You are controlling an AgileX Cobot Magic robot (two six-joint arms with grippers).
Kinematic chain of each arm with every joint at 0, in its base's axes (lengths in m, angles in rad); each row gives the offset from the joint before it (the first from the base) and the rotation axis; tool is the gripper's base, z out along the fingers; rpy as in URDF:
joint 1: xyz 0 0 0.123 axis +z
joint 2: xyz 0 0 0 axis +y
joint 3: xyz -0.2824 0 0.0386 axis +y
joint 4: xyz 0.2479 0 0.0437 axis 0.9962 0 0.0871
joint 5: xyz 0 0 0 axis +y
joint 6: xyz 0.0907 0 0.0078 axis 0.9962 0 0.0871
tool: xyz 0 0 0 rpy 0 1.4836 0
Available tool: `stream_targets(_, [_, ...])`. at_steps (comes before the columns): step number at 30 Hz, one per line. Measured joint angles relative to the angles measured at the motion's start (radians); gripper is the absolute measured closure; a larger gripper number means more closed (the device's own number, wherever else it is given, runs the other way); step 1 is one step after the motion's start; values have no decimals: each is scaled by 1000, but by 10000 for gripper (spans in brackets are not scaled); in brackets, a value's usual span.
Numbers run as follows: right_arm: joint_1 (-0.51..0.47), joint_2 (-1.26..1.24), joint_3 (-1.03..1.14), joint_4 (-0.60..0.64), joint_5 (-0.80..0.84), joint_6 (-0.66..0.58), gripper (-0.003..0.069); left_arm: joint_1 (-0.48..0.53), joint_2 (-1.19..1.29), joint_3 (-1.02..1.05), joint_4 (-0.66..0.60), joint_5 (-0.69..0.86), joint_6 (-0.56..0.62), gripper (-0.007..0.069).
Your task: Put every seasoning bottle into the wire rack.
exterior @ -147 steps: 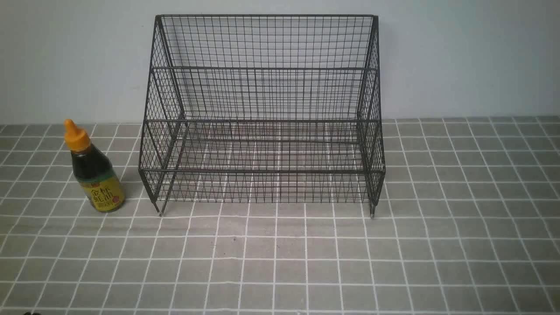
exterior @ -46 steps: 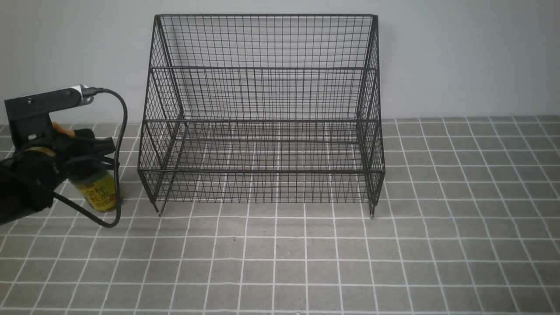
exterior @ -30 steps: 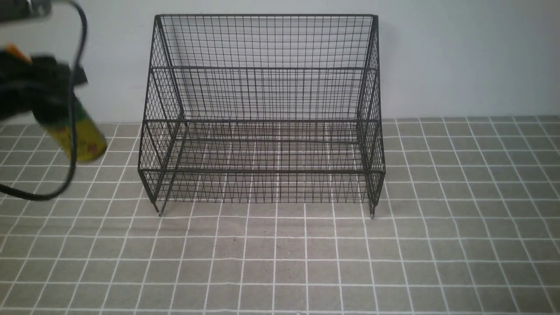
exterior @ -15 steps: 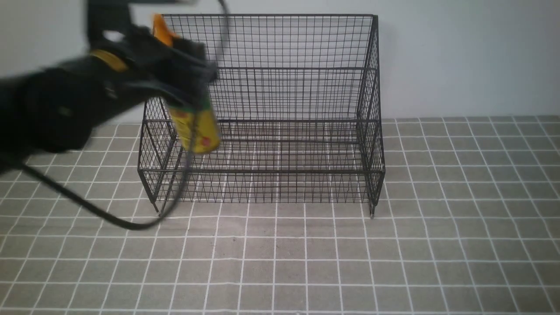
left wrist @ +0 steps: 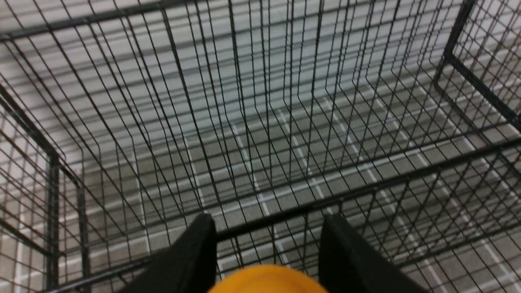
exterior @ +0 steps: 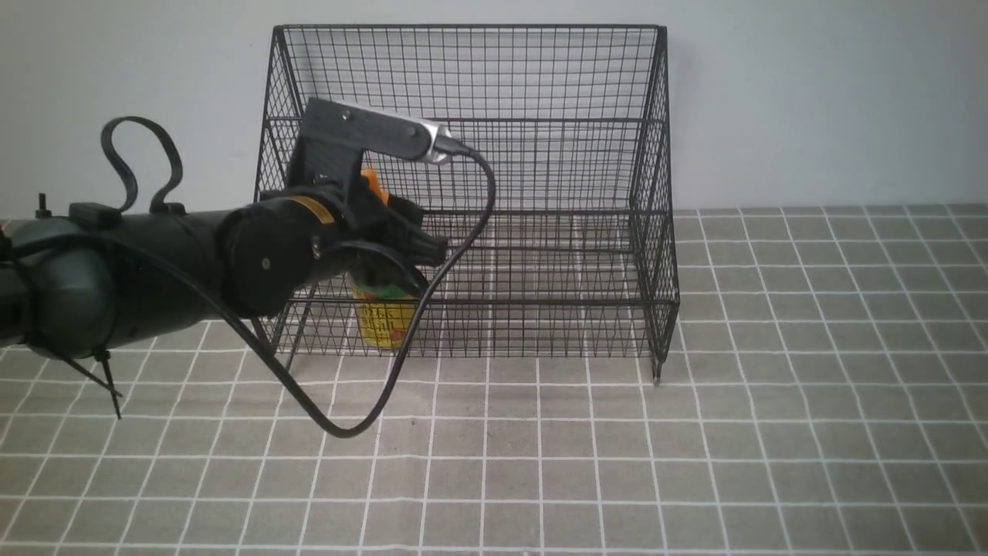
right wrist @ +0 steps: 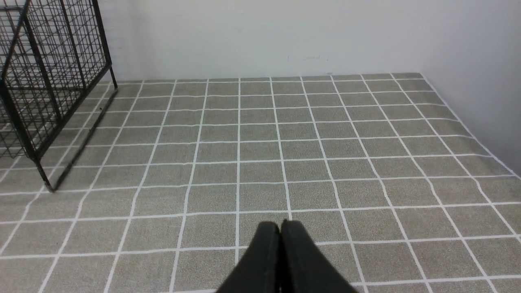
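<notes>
The seasoning bottle [exterior: 384, 323] stands upright in the left part of the lower tier of the black wire rack [exterior: 540, 154], its yellow label showing behind the front mesh. My left gripper [exterior: 409, 259] reaches in over the front rail and is shut on the bottle's upper body. The orange cap [exterior: 373, 185] pokes up behind the wrist. In the left wrist view the cap [left wrist: 266, 283] sits between the two black fingers [left wrist: 195, 252], with the rack's mesh [left wrist: 325, 195] beyond. My right gripper [right wrist: 280, 224] is shut and empty, low over the cloth.
A grey checked cloth [exterior: 695, 463] covers the table up to a pale wall. The rack's right end and leg show in the right wrist view [right wrist: 40, 81]. The left arm's cable [exterior: 347, 428] hangs in a loop in the air in front of the rack.
My left gripper took the bottle from the cloth left of the rack, lifted it, carried it right over the front rail and lowered it into the lower tier.
</notes>
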Motion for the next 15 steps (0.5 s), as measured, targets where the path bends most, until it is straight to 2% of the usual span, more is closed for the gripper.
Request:
stream_targets(4, [0,0,0,0,0,0,671,0,-8,-1,0,15,5,268])
stream_targets(5, [0,0,0,0,0,0,671,0,-24,-1,0,40,12,232])
stream_targets(8, [0,0,0,0,0,0,671,0,-64,-1,0,92,29,189])
stream_targets(15, [0,0,0,0,0,0,671,0,-162,-1,1,146,61,176])
